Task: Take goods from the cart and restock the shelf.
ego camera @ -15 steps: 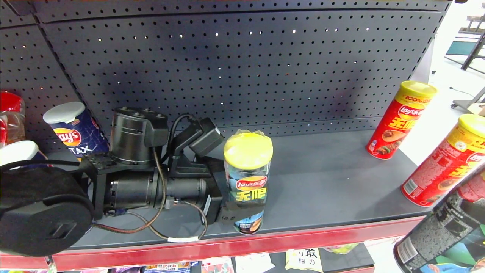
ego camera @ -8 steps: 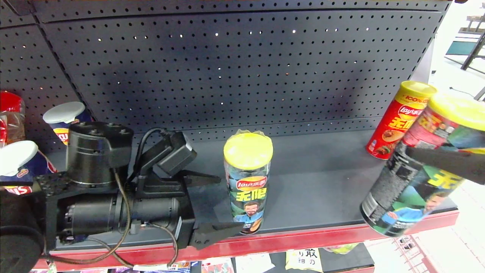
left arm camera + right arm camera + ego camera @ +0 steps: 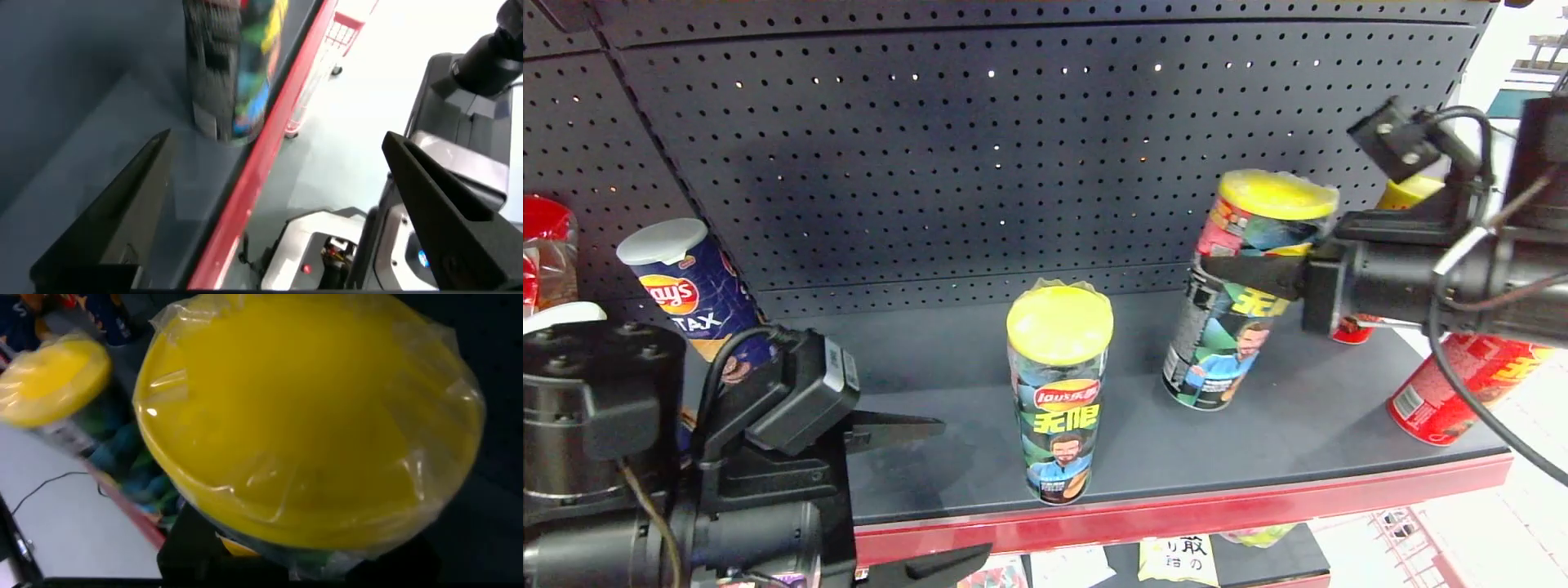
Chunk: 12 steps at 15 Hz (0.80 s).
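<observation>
A yellow-lidded green chip can [image 3: 1058,392] stands upright near the front of the dark shelf [image 3: 1143,441]. It also appears as the can [image 3: 233,65] in the left wrist view. My left gripper [image 3: 931,494] is open to the left of it, at the shelf's front edge, with nothing between its fingers [image 3: 106,220]. My right gripper [image 3: 1233,269] is shut on a second, similar can [image 3: 1225,351], which tilts with its base low over the shelf's right half. Whether it touches the board I cannot tell. Its lid [image 3: 310,416] sits close in the right wrist view, with the standing can's lid [image 3: 53,380] beyond.
A blue white-lidded can [image 3: 686,286] stands at the back left. A red can [image 3: 1462,392] leans at the shelf's right end, and another yellow lid [image 3: 1409,192] peeks behind my right arm. The pegboard back [image 3: 1013,147] and red front lip [image 3: 1176,510] bound the shelf.
My left gripper drew back to the left. My right arm carried the second can in from the right and over the shelf.
</observation>
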Tool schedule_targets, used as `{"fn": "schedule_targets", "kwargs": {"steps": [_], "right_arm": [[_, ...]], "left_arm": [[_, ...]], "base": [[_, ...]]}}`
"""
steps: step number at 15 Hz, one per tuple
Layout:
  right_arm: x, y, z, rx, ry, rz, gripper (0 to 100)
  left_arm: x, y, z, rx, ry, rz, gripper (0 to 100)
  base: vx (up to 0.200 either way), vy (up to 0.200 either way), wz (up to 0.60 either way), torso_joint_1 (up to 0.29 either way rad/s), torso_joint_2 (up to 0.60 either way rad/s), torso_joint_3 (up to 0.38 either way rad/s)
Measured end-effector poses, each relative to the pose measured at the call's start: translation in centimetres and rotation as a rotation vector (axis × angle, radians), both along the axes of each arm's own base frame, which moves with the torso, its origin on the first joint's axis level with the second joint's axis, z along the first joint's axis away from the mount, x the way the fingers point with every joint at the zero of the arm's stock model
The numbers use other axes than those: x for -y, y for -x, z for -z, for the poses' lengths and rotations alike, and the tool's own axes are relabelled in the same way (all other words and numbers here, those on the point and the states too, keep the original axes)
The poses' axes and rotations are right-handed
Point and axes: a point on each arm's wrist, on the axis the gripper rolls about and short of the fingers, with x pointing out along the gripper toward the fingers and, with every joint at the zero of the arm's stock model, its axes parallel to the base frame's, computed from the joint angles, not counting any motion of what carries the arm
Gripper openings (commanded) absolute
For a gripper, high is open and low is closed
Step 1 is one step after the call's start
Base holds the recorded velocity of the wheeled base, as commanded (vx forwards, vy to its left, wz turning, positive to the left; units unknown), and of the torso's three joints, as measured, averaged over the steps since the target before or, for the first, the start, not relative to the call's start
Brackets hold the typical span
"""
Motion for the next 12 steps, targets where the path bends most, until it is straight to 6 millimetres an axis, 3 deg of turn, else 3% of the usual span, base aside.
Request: {"fn": "schedule_targets", "kwargs": {"steps": [6, 12], "right_arm": [[-6.6, -6.8, 0.8, 0.028, 0.009, -0.091, 0], [-8.3, -9.6, 3.3, -0.017, 0.026, -0.122, 0]], "left_arm": [[-0.9, 1.3, -0.1, 0.023, 0.005, -0.021, 100], [-1.1, 1.5, -0.2, 0.032, 0.011, -0.023, 100]], "base": [[0.000, 0.000, 0.00, 0.000, 0.00, 0.000], [0.000, 0.000, 0.00, 0.000, 0.00, 0.000]]}}
